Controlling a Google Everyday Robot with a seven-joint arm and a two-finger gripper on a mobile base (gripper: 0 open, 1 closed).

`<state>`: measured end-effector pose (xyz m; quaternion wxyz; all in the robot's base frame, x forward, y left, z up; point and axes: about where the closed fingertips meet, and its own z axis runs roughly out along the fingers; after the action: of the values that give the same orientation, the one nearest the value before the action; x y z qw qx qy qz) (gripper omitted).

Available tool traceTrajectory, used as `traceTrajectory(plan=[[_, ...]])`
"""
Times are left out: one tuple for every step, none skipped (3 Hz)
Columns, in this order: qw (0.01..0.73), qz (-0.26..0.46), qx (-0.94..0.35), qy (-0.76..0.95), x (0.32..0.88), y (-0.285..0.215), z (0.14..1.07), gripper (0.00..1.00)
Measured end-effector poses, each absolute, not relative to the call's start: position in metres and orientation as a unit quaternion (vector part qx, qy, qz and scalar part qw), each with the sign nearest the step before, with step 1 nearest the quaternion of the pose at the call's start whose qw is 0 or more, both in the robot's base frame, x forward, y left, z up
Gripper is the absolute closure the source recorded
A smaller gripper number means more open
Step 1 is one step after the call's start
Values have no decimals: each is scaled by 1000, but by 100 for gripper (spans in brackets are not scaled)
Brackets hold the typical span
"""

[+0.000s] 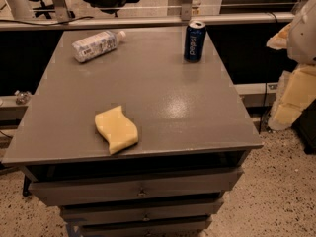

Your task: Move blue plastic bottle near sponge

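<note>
The blue plastic bottle (97,44) lies on its side at the far left of the grey table (163,88), its white cap pointing right. The pale yellow sponge (116,129) lies flat near the table's front edge, left of centre, well apart from the bottle. My gripper (292,100), with tan fingers under a white arm, hangs off the table's right side, above the floor and away from both things.
A dark blue soda can (194,41) stands upright at the far right of the table. Drawers (138,189) sit below the tabletop. A rail (148,21) runs behind the table. Speckled floor (281,191) lies to the right.
</note>
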<state>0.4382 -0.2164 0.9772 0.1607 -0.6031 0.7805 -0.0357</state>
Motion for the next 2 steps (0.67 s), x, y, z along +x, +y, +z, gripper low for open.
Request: traceTrajectory(plan=[[161,-36,-603,780,438,-216,977,0],[176,-28,-610,772,452,-210,980,0]])
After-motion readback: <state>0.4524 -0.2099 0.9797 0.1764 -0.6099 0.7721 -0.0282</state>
